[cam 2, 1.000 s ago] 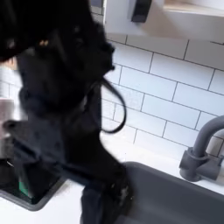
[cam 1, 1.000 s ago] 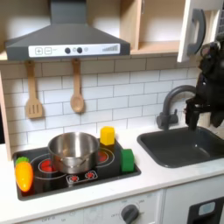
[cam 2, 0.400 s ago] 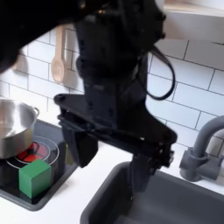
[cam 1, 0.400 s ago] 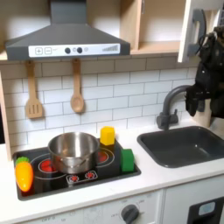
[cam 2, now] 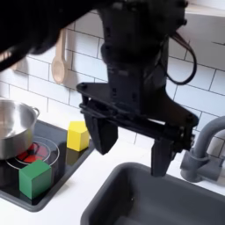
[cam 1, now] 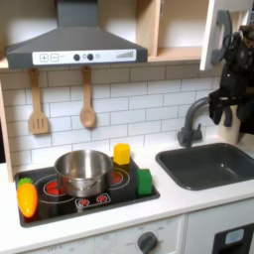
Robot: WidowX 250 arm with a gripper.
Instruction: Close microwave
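Hand (cam 2: 134, 151) spread above sink (cam 2: 158, 198) — microwave (cam 1: 222, 32) door ajar.

steel pot (cam 1: 82, 170) on hob | yellow block (cam 1: 121, 153) behind green block (cam 1: 144, 182) | dark sink (cam 1: 213, 165)

Black arm (cam 2: 132, 53) — looping black cables

A toy kitchen counter holds one steel pot (cam 1: 83, 169), one yellow block (cam 1: 121, 154), one green block (cam 1: 144, 182) and one orange-and-green toy vegetable (cam 1: 27, 198) in the first exterior view. Two wooden utensils hang on the tiled wall, a slotted spatula (cam 1: 38, 104) and a spoon (cam 1: 87, 99). One grey faucet (cam 1: 193, 119) stands behind one dark sink (cam 1: 213, 166).
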